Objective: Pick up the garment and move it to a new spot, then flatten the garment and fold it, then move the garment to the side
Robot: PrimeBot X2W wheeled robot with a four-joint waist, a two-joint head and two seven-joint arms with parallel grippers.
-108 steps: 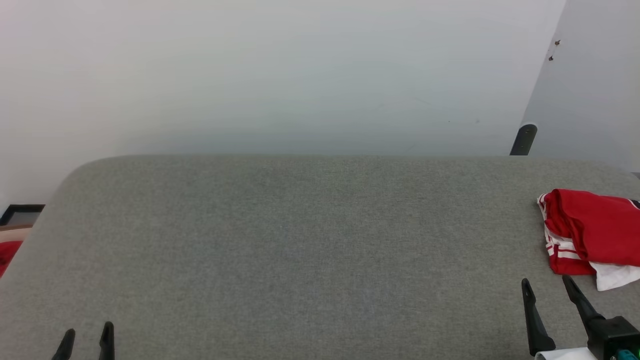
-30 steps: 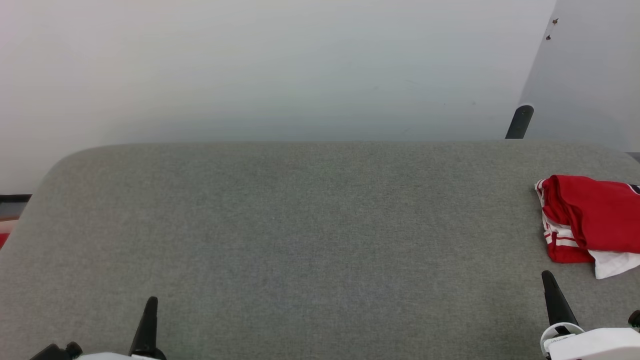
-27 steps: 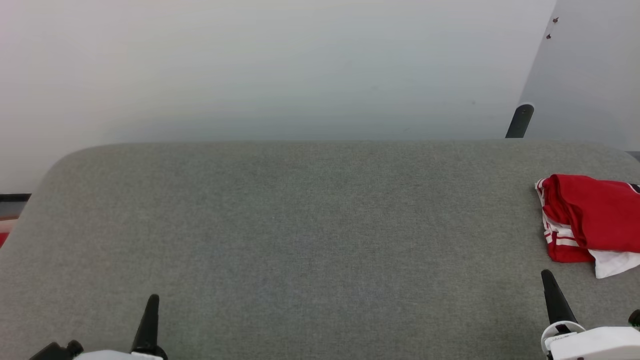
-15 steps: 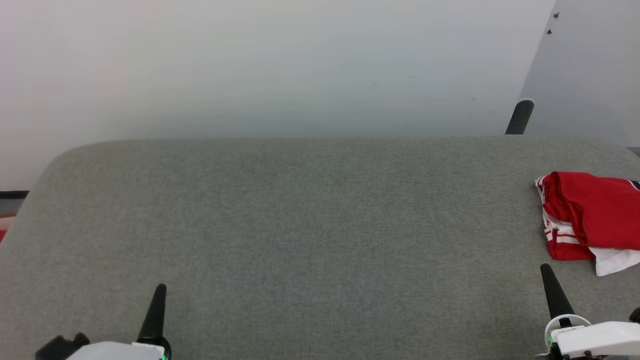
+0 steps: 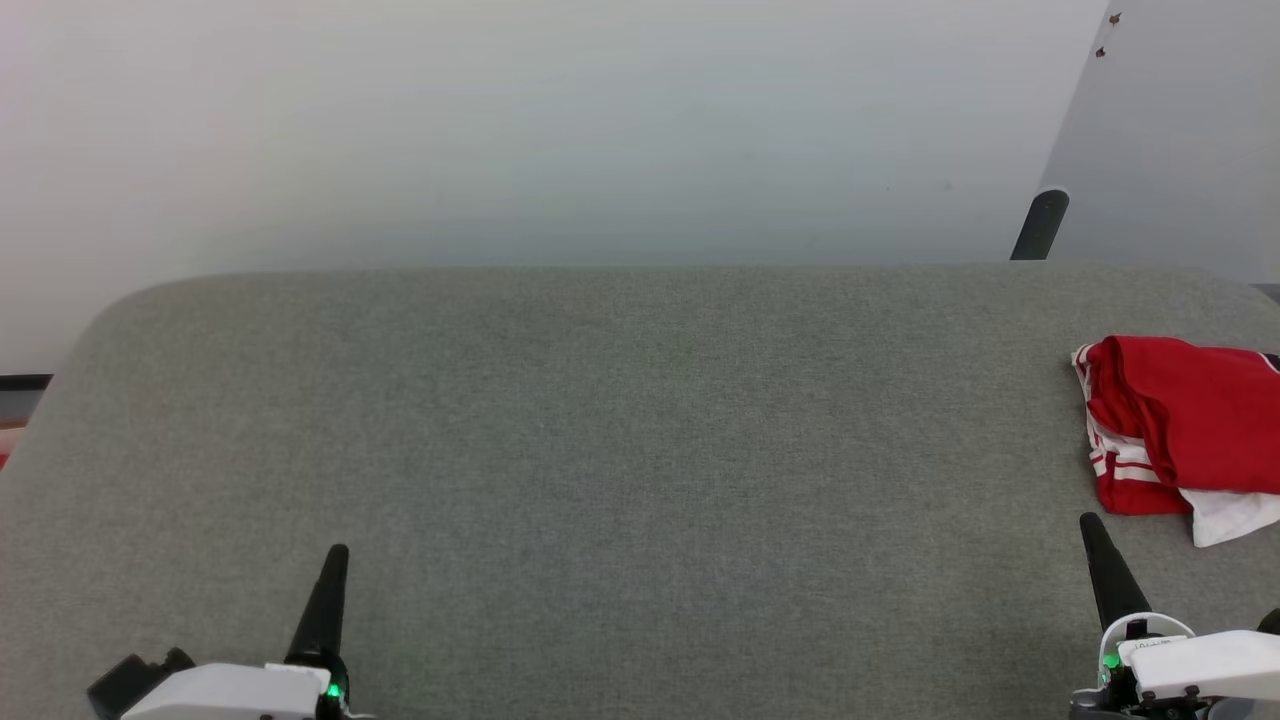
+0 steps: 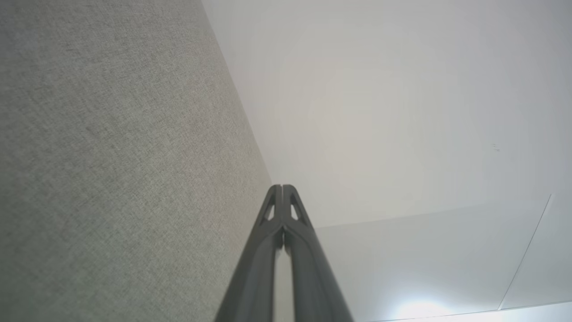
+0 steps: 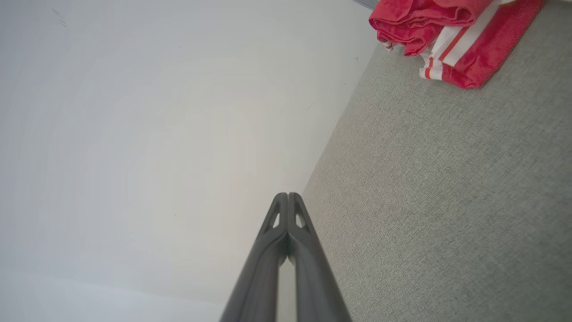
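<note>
Folded red garment (image 5: 1185, 425), white striped trim, lying at surface's right edge

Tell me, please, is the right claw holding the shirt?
No, the right claw is shut on nothing, and the shirt lies on the grey pad, apart from it.

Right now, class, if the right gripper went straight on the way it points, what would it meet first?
Likely the wall, far ahead. The shut right gripper points past the garment, which lies off to its right, and its line runs over the grey surface. Depth is unclear.
</note>
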